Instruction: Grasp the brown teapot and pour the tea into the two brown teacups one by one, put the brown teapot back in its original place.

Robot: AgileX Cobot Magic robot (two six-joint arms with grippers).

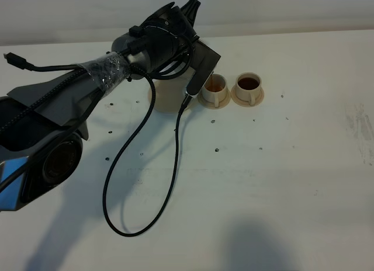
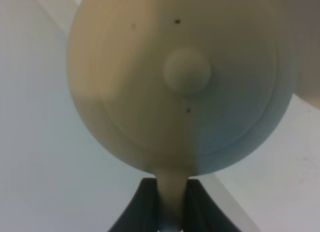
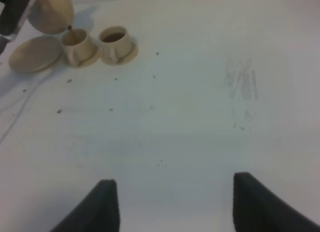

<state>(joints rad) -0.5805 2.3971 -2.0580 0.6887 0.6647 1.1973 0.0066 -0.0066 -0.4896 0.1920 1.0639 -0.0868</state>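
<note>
The brown teapot (image 2: pixel 150 92) is clamped by its handle in the left gripper (image 2: pixel 172 192), raised and tipped over the teacup (image 3: pixel 76 42) beside the wide saucer (image 3: pixel 34 54). The right gripper (image 3: pixel 172 202) is seen with jaws spread apart.

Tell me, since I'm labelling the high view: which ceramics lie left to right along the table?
Teapot → cup of paler tea → cup of darker tea.
</note>
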